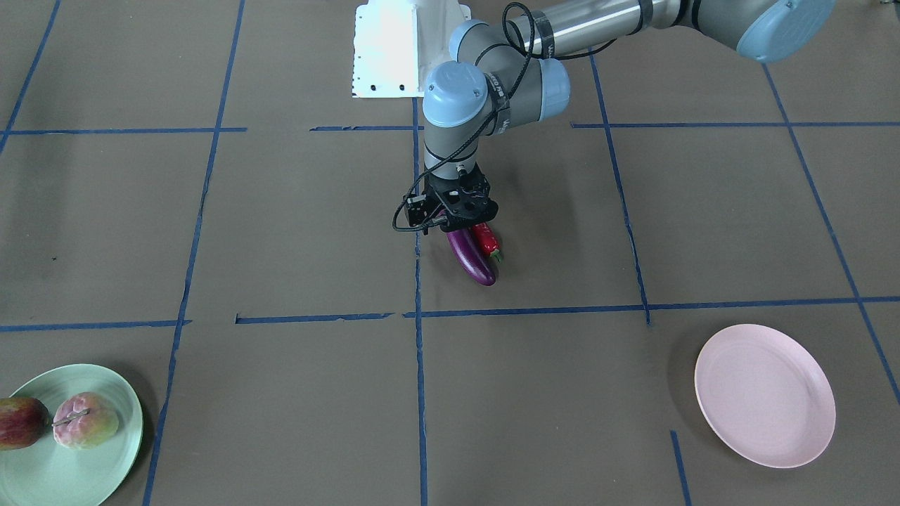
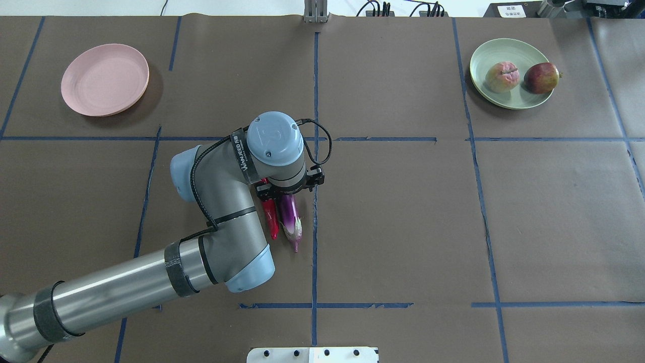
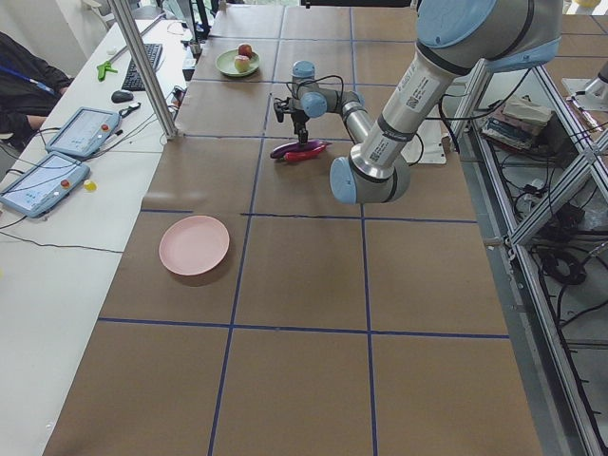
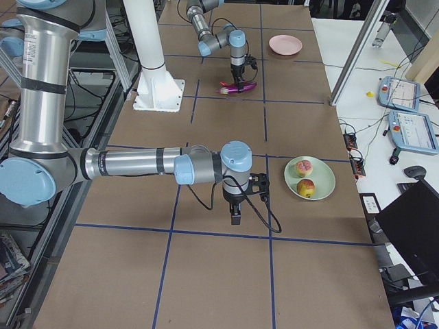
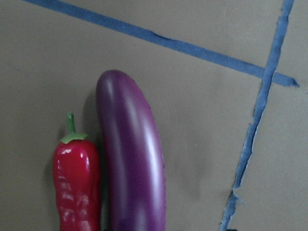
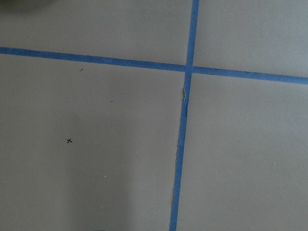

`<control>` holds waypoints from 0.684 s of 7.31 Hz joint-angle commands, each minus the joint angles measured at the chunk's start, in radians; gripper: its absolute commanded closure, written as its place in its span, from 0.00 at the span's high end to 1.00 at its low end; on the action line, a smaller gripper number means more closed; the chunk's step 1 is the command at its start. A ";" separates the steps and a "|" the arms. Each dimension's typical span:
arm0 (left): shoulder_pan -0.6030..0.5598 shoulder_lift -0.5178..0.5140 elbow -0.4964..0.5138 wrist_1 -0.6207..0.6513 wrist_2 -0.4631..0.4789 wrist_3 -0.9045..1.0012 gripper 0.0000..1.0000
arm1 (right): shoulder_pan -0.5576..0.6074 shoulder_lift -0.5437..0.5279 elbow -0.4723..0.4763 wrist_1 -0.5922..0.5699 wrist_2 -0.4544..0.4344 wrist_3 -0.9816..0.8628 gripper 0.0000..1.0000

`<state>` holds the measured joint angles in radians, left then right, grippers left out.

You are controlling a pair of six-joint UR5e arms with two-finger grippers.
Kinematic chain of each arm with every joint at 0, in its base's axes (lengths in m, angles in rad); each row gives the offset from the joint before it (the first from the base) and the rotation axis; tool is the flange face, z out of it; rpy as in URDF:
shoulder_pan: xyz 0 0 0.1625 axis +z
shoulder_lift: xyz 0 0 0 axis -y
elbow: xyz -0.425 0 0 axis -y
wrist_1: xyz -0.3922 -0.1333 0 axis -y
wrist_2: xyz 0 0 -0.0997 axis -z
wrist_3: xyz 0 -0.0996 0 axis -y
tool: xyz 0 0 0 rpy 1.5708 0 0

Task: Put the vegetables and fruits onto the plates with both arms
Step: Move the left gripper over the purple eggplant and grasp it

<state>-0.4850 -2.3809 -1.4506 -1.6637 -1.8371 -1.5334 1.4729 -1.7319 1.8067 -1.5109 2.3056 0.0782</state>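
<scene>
The purple eggplant [image 1: 471, 258] and the red chili pepper [image 1: 485, 237] lie side by side mid-table, touching. Both fill the left wrist view: eggplant [image 5: 132, 154], chili [image 5: 77, 185]. My left gripper [image 1: 460, 214] hangs straight over their middles, seemingly open, and holds nothing. The dark apple [image 2: 541, 77] and the paler pink-green fruit [image 2: 502, 76] sit on the mint green plate [image 2: 509, 48]. The pink plate [image 2: 105, 79] is bare. My right gripper [image 4: 235, 218] shows only in the exterior right view, low over bare table beside the green plate [image 4: 322, 179]; it is open.
Blue tape lines [image 6: 185, 120] grid the brown table cover. The white mounting base [image 1: 401, 46] stands at the robot's side. In the exterior left view, tablets [image 3: 43, 180] and a keyboard lie on a side bench beyond the table's far edge.
</scene>
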 commanded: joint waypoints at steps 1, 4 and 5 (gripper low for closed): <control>0.006 0.003 0.004 0.004 -0.001 0.001 0.81 | 0.000 0.000 -0.001 0.000 0.000 0.000 1.00; 0.008 0.006 0.006 0.010 0.001 0.002 0.67 | 0.000 0.002 -0.001 0.000 0.000 0.000 1.00; 0.008 0.011 0.006 0.009 -0.001 0.002 0.39 | 0.000 0.000 -0.004 0.000 0.000 0.002 1.00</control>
<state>-0.4776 -2.3739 -1.4453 -1.6543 -1.8366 -1.5310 1.4726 -1.7313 1.8044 -1.5110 2.3056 0.0787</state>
